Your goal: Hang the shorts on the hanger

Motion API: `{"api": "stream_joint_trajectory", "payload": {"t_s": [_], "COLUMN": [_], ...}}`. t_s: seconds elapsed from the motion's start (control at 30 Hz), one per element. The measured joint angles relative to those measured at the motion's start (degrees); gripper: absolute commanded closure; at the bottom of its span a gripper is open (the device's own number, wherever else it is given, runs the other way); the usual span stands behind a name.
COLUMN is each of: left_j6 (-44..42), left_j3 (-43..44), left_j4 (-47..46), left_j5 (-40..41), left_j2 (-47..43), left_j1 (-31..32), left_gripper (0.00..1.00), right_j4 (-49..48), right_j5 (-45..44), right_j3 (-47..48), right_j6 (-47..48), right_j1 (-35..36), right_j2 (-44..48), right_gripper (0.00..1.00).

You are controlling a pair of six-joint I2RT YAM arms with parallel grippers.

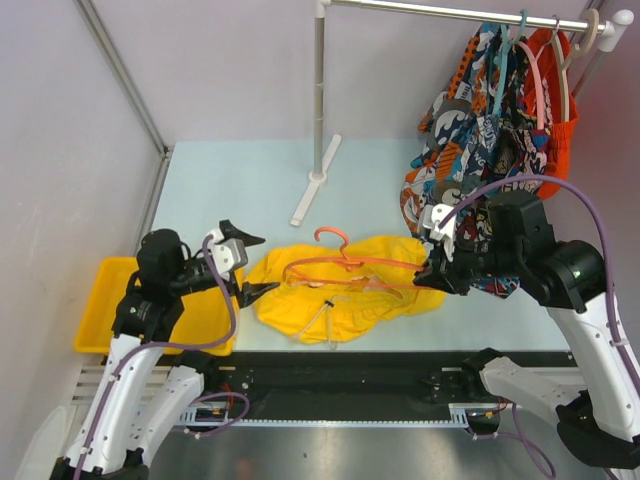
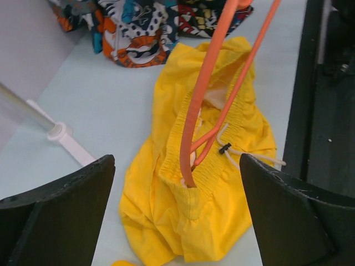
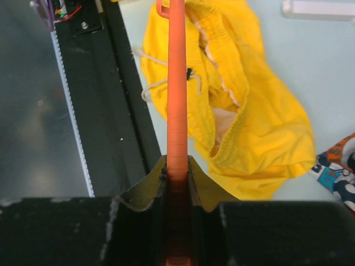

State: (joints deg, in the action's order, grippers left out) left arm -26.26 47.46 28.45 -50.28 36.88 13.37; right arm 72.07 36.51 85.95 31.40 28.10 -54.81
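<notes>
The yellow shorts (image 1: 340, 290) lie crumpled on the pale table, waistband open, pale drawstring (image 2: 244, 155) toward the near edge. The orange hanger (image 1: 345, 262) is held in the air above them; its left end is free. My right gripper (image 1: 432, 266) is shut on the hanger's right end; in the right wrist view the bar (image 3: 177, 100) runs straight out from between the jaws over the shorts (image 3: 255, 127). My left gripper (image 1: 258, 290) is open and empty, just left of the shorts' left edge, its fingers (image 2: 55, 210) wide apart and facing the hanger's left end.
A yellow tray (image 1: 110, 300) sits at the left table edge under my left arm. A clothes rail stand (image 1: 319, 120) stands at the back, with cartoon-print shorts (image 1: 470, 130) and an orange-red garment (image 1: 562, 110) hanging at the right. The black base rail (image 1: 340, 385) runs along the near edge.
</notes>
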Motion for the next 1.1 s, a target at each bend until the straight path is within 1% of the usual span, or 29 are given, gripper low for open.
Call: {"api": "stream_joint_trajectory", "payload": {"t_s": [0.07, 0.13, 0.27, 0.3, 0.37, 0.4, 0.43, 0.47, 0.57, 0.63, 0.7, 0.73, 0.83, 0.87, 0.9, 0.93, 0.97, 1.0, 1.07, 1.1], "left_j6": [-4.4, -6.9, -8.9, -8.9, -8.5, -8.1, -8.0, -7.7, -7.8, -8.3, -8.6, -8.7, -8.7, -8.5, -8.7, -8.4, -8.8, -9.0, -9.2, -9.2], "left_j3": [0.7, 0.7, 0.7, 0.7, 0.7, 0.7, 0.7, 0.7, 0.6, 0.6, 0.5, 0.5, 0.2, -0.1, -0.3, -0.4, -0.5, -0.5, -0.5, -0.5], "left_j4": [2.7, 5.0, 7.0, 7.0, 6.5, 6.3, 6.1, 6.0, 6.2, 6.9, 7.8, 8.2, 8.7, 8.9, 9.0, 9.2, 9.5, 9.7, 10.0, 10.3], "left_j5": [-3.7, -6.3, -8.9, -9.0, -9.0, -9.0, -9.0, -9.1, -9.5, -10.1, -10.5, -10.7, -11.4, -11.5, -11.5, -11.5, -11.5, -11.5, -11.0, -10.7], "left_j2": [0.0, 0.4, 3.1, 4.2, 5.9, 6.6, 7.4, 7.8, 8.2, 8.2, 8.1, 8.1, 7.7, 7.5, 7.2, 7.1, 7.0, 7.0, 7.0, 7.3], "left_j1": [0.0, 0.0, 0.2, 0.3, 0.5, 0.7, 1.0, 1.2, 2.4, 3.1, 3.4, 3.5, 3.8, 4.0, 4.2, 4.3, 4.3, 4.4, 4.4, 4.4], "left_gripper": [0.03, 0.06, 0.12, 0.19, 0.27, 0.34, 0.39, 0.49, 0.67, 0.68, 0.61, 0.6, 0.76, 0.91, 0.99, 1.0, 1.0, 1.0, 1.0, 1.0], "right_j4": [0.8, 0.9, 0.8, 0.7, 0.5, 0.5, 0.5, 0.5, 0.3, 0.0, -0.3, -0.5, -1.0, -1.1, -1.2, -1.2, -1.2, -1.2, -1.5, -2.1], "right_j5": [1.2, 2.2, 4.1, 4.5, 5.3, 5.6, 5.8, 6.0, 6.1, 6.1, 6.1, 6.1, 6.5, 6.5, 6.5, 6.5, 6.3, 6.1, 5.2, 4.4], "right_j3": [-0.9, -1.1, -1.1, -1.2, -1.3, -1.4, -1.5, -1.6, -1.9, -2.1, -2.2, -2.3, -2.5, -2.6, -2.6, -2.7, -2.7, -2.7, -2.7, -2.7], "right_j6": [1.1, 1.8, 2.5, 2.7, 3.2, 3.3, 3.4, 3.7, 4.2, 4.2, 4.2, 4.2, 4.2, 4.2, 4.2, 4.2, 4.1, 3.8, 2.8, 2.4], "right_j1": [0.1, 0.1, 0.3, 0.3, 0.6, 0.7, 0.9, 1.0, 1.3, 1.5, 1.9, 2.1, 2.5, 2.6, 2.8, 2.9, 3.0, 3.0, 3.5, 4.0], "right_j2": [0.0, 0.2, 0.4, 0.4, 0.3, 0.3, 0.3, 0.2, -0.1, -0.5, -1.0, -1.2, -1.8, -1.9, -2.1, -2.1, -2.2, -2.3, -2.6, -2.8], "right_gripper": [1.0, 1.0, 1.0, 1.0, 1.0, 1.0, 1.0, 1.0, 1.0, 1.0, 1.0, 1.0, 1.0, 1.0, 0.97, 0.87, 0.71, 0.45, 0.33, 0.24]}}
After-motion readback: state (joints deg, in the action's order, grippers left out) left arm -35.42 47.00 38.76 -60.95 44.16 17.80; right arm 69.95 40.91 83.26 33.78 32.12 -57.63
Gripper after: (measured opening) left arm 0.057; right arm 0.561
